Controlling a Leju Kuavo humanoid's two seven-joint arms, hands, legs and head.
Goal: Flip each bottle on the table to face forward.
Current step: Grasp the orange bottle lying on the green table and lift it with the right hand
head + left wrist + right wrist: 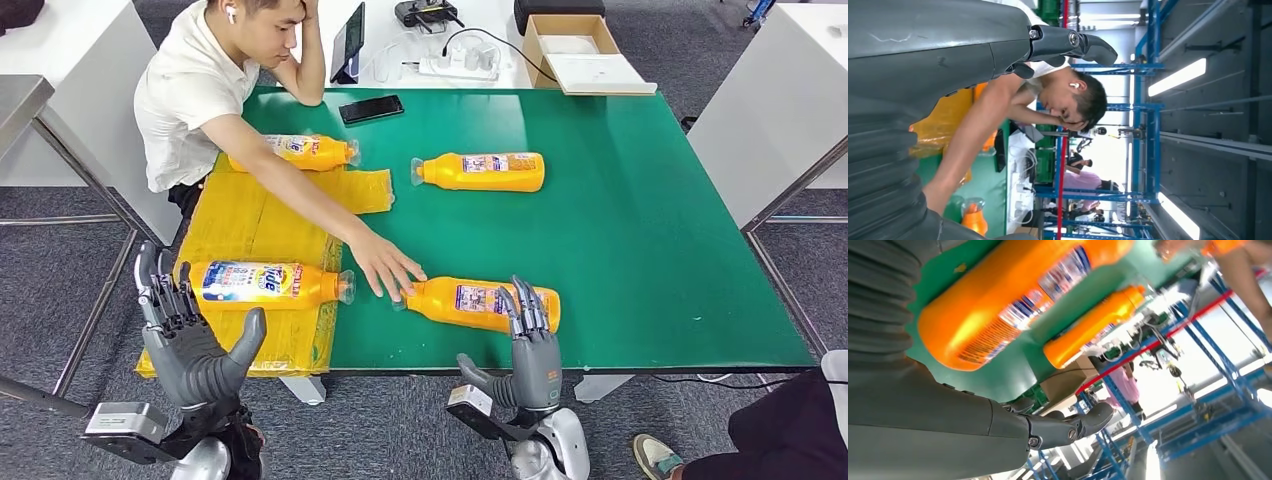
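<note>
Head view shows four orange bottles lying on their sides on the green counter (650, 250), and the right robot hand (530, 345) stands at the counter's near edge with its fingers apart and upright, their tips raised above the base end of the nearest bottle (480, 303), holding nothing. That bottle shows its small-print back label, so it seems to be the one now in hand. A person's hand (385, 265) rests at its cap end, on the far side of the bottle from the right robot hand. The left robot hand (195, 345) is also open and empty, raised just short of the bottle with the blue front label (270, 284), which lies on a yellow sheet (260, 225) and already looks turned the right way. Two more bottles lie well beyond both hands: one on the sheet by the person's arm (300, 152), one on bare green (480, 171). Next, I judge, the right robot hand must close around the near bottle's body and roll it over, once the person's hand is away.
</note>
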